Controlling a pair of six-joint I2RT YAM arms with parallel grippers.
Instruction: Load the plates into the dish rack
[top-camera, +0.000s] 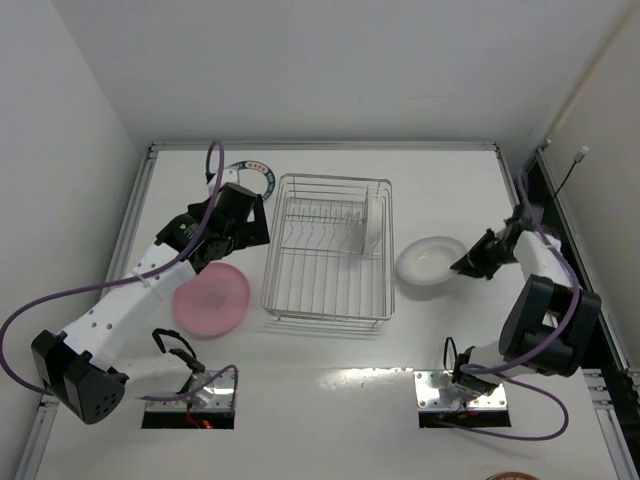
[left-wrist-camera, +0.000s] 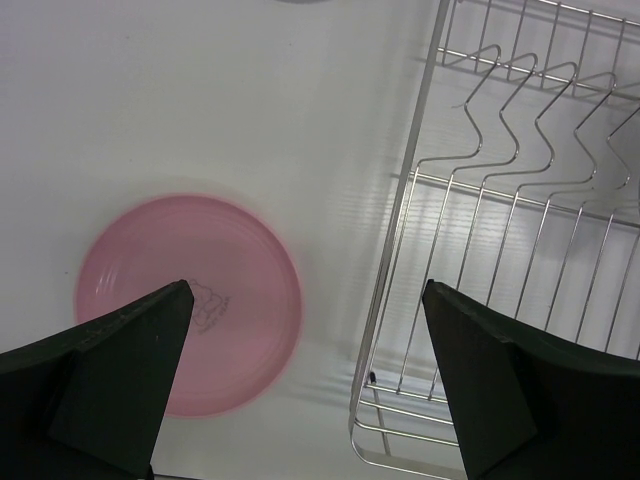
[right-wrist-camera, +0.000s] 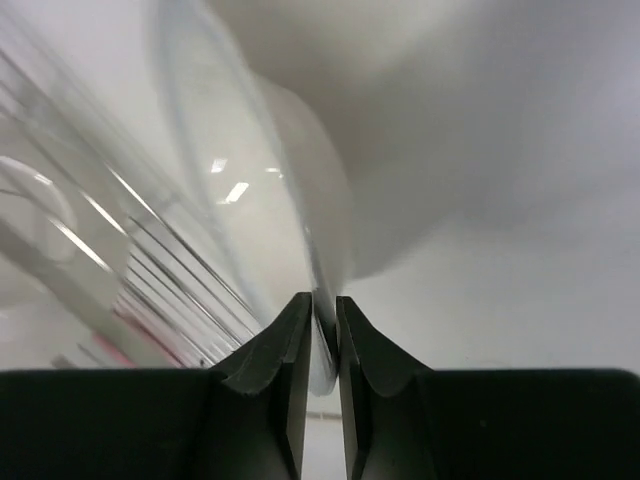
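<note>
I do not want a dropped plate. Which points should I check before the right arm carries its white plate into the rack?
1. Right claw shut on the rim of the white plate: ok.
2. White plate raised clear of the table: cannot tell.
3. Dish rack has free slots: ok.
4. Left claw open, at the rack's left side: ok.
5. Pink plate lies apart from the rack: ok.

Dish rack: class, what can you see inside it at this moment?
Inside the dish rack are a row of upright tines and one white plate standing on edge near its right side. Which slot holds the plate is hidden by the wires.
</note>
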